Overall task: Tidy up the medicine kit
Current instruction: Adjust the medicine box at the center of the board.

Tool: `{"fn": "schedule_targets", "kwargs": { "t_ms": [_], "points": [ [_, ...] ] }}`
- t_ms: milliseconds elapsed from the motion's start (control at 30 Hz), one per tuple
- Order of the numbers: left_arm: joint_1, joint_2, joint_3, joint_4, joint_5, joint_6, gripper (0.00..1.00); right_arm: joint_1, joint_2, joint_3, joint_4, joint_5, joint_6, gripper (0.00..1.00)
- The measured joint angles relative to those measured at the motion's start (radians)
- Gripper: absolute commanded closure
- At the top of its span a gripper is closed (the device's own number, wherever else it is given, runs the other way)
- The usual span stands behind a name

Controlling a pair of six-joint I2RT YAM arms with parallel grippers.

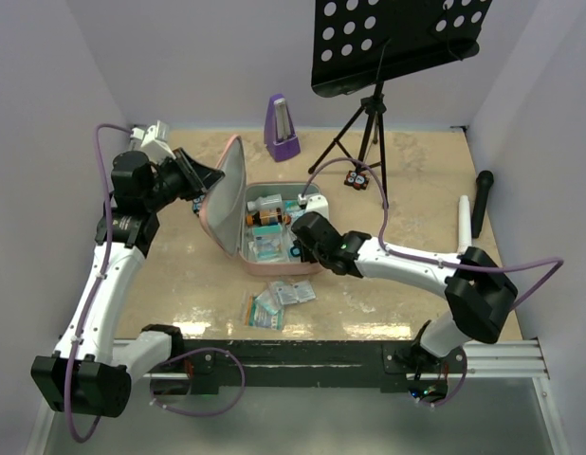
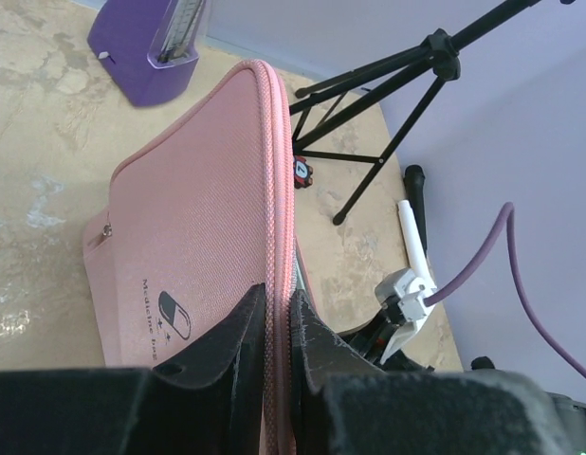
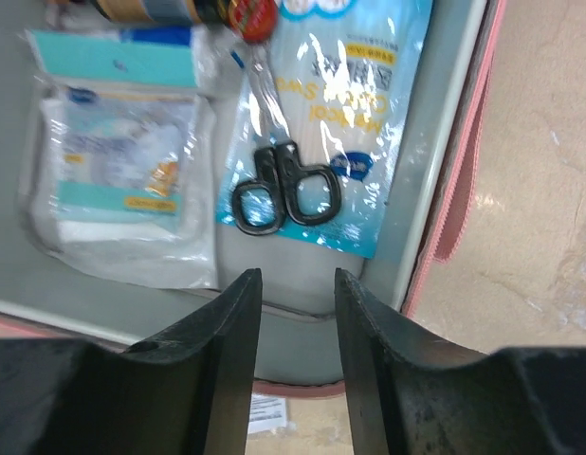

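Observation:
The pink medicine kit [image 1: 238, 248] lies open in the middle of the table, its lid [image 1: 227, 190] standing nearly upright. My left gripper [image 1: 210, 178] is shut on the lid's zip edge [image 2: 279, 190], one finger on each side, with the pill logo [image 2: 173, 316] on the outer face. My right gripper [image 3: 298, 284] hangs open and empty over the kit's near rim [image 3: 435, 171]. Below it black scissors [image 3: 283, 190] rest on a blue swab packet [image 3: 355, 104], beside a clear gauze packet [image 3: 122, 161].
Several loose packets [image 1: 274, 301] lie on the table in front of the kit. A purple metronome [image 1: 281, 128] and a music stand tripod [image 1: 369, 114] stand behind it. A black microphone [image 1: 483, 199] and a white tube [image 1: 464, 223] lie at the right.

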Motion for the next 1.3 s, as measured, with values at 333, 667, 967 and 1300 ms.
{"fn": "schedule_targets", "kwargs": {
  "t_ms": [333, 667, 967, 1300],
  "points": [
    [-0.010, 0.000, -0.017, 0.036, 0.007, -0.037, 1.00, -0.006, -0.008, 0.409, -0.006, -0.121, 0.072, 0.32],
    [-0.019, -0.002, -0.028, 0.050, 0.007, -0.040, 1.00, -0.023, 0.191, 0.612, 0.051, -0.238, 0.158, 0.31],
    [-0.021, -0.005, -0.045, 0.079, 0.012, -0.043, 1.00, -0.024, 0.289, 0.648, -0.008, -0.243, 0.161, 0.32],
    [-0.026, -0.007, -0.046, 0.078, 0.008, -0.040, 1.00, -0.034, 0.268, 0.657, -0.031, -0.200, 0.154, 0.32]
  ]
}}
